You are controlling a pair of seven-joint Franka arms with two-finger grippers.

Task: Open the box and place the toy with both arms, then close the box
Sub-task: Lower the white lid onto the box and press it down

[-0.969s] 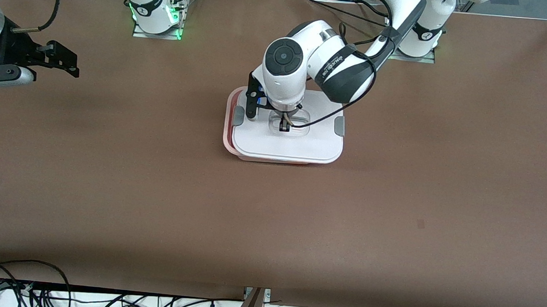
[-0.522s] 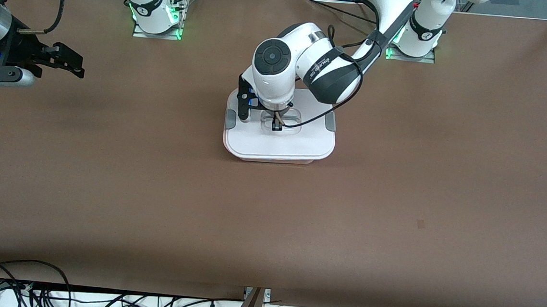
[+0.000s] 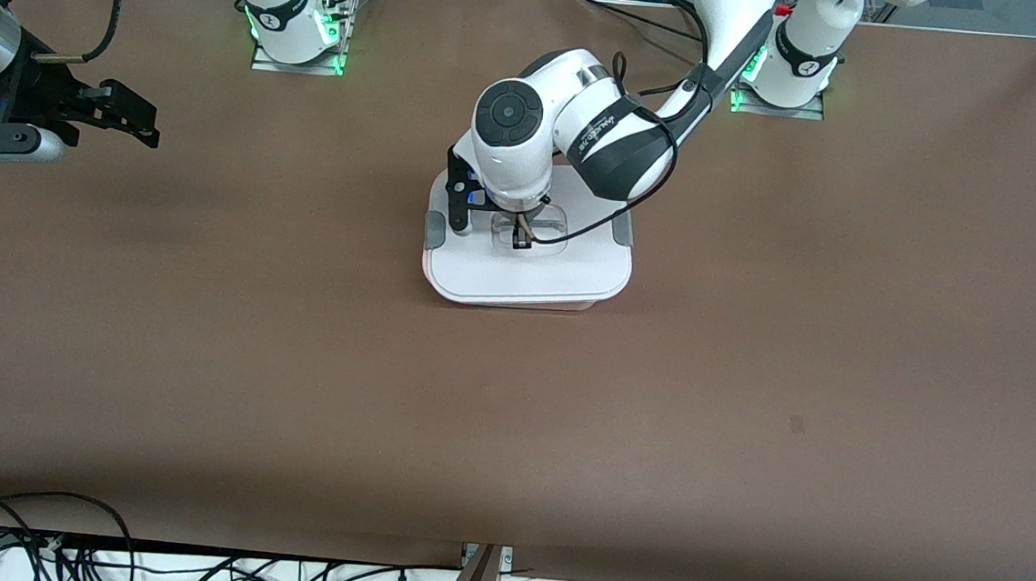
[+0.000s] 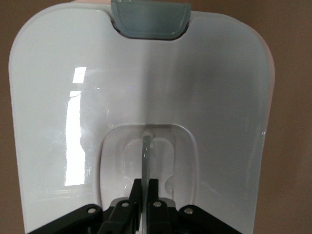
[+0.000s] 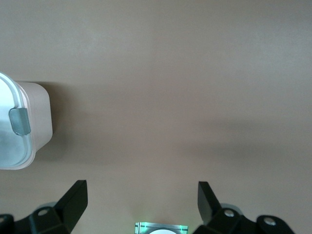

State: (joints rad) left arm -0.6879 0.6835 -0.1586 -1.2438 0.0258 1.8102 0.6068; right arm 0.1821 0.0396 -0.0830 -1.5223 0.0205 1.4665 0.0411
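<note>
Both steps looked nearly done: my left end effector (image 3: 522, 236) pinched the lid (image 3: 529, 268) handle on the box (image 3: 517, 301); my right end effector (image 3: 120, 117) waited open.

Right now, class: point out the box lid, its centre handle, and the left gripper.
box lid (image 3: 528, 278), front view, bare white top.
centre handle (image 4: 146, 146), left wrist view, clear upright fin.
left gripper (image 3: 522, 237), front view, fingertips at the handle.

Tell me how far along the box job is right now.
Nearly finished. Done: the lid sits on the box; no toy is visible outside. In hand: the left gripper is shut on the lid's handle. Left: letting go. The right gripper waits open at the right arm's end.
</note>
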